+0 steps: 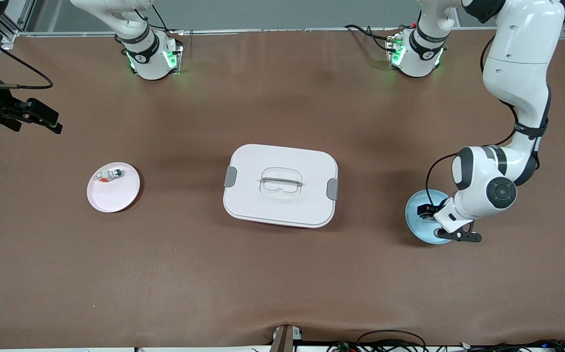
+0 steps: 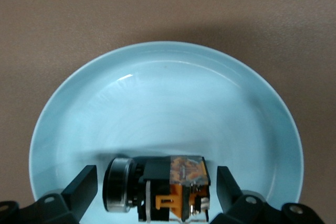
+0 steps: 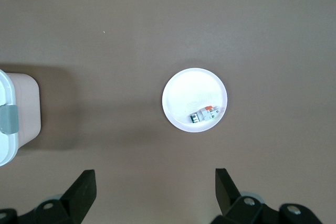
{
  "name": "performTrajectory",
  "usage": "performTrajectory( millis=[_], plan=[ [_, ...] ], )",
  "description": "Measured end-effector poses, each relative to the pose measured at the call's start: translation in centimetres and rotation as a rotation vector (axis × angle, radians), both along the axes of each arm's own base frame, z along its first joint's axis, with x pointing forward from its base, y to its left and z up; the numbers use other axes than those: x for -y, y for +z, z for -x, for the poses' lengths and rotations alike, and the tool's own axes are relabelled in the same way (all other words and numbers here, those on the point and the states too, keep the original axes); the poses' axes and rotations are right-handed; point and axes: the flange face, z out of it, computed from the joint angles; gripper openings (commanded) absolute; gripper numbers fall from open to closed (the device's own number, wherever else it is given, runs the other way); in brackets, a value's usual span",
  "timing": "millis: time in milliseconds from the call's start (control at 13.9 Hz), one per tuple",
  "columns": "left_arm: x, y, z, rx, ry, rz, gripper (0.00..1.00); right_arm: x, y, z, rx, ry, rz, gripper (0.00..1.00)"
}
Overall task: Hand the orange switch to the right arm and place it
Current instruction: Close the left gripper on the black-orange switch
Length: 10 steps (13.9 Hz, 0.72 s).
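The orange switch, a tiny black box with an orange window, lies on the light blue plate toward the left arm's end of the table. My left gripper is low over that plate, open, with a finger on each side of the switch and small gaps between. In the front view the left gripper hides the switch. My right gripper is open and empty, held high over the right arm's end of the table; it also shows in the right wrist view.
A pink plate toward the right arm's end holds a tiny white-green part with an orange-red tip; both show in the right wrist view, plate and part. A white lidded box stands mid-table.
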Motion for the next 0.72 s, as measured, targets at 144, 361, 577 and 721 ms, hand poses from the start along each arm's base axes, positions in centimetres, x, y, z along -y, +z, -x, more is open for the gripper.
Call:
performTrajectory(
  millis=[144,361,577,721],
  plan=[
    [0.03,-0.05,-0.03,0.002,-0.001,0.000,1.00,0.00,0.00,0.00,0.000,0.000,0.000,1.00],
    [0.03,-0.02,-0.06,0.003,-0.001,0.000,1.00,0.00,0.00,0.00,0.000,0.000,0.000,1.00],
    [0.03,-0.02,-0.06,0.003,-0.001,0.000,1.00,0.00,0.00,0.00,0.000,0.000,0.000,1.00],
    [0.00,-0.02,-0.06,0.003,0.000,0.000,0.62,0.00,-0.01,0.00,0.000,0.000,0.000,1.00]
  ],
)
